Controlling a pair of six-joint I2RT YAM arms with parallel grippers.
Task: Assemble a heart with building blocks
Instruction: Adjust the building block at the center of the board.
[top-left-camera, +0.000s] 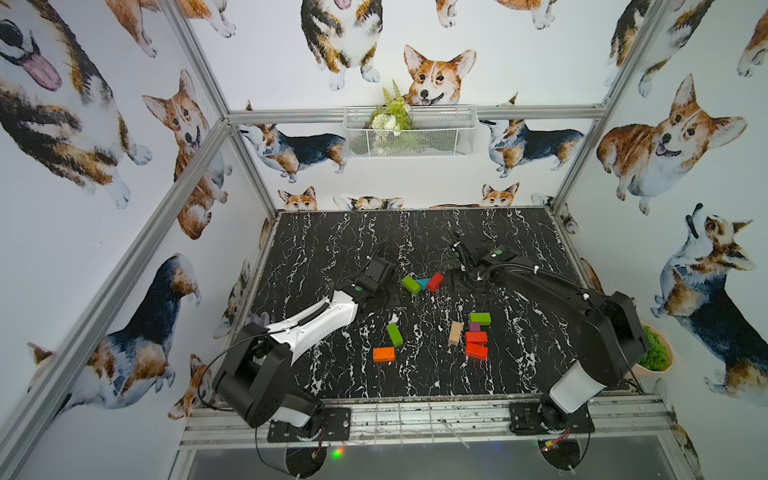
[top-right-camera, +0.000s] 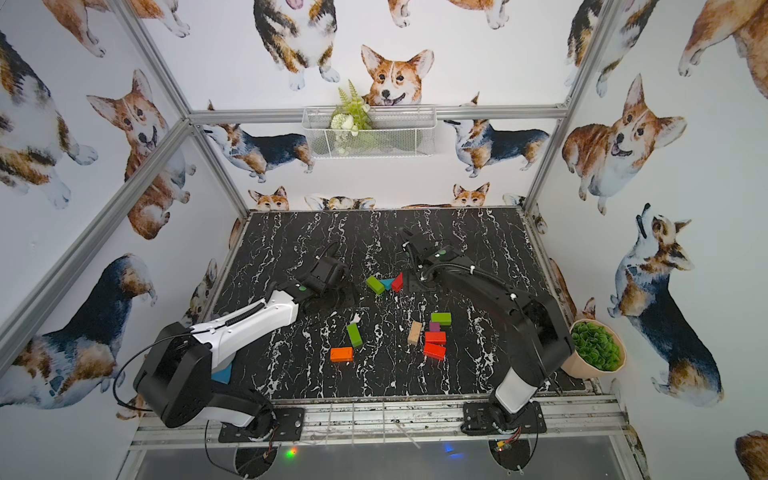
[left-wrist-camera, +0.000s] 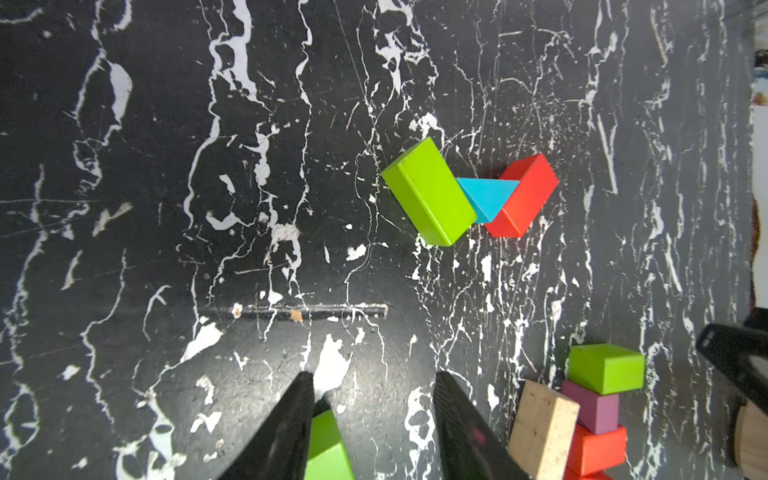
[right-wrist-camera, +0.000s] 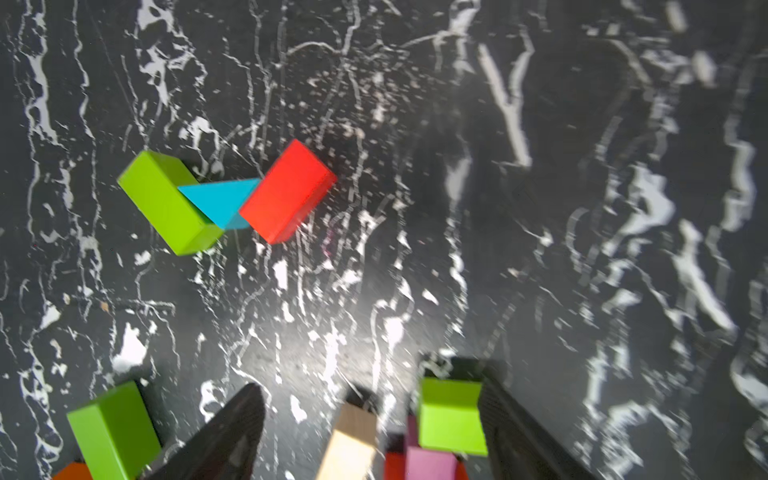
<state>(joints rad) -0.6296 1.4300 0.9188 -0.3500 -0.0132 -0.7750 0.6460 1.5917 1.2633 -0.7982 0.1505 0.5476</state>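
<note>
Right pincer (right-wrist-camera: 370, 384) agape; three green blocks (top-left-camera: 410, 284)

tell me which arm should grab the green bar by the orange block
Left. The green bar lies on that arm's side and shows between the open left fingers in their wrist view; the right fingers frame a different green block.

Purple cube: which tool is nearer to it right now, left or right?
Right. The right tool hangs open above the purple cube, which shows between its jaws in its wrist view. The left tool sits off to the side, over the lone green bar.
</note>
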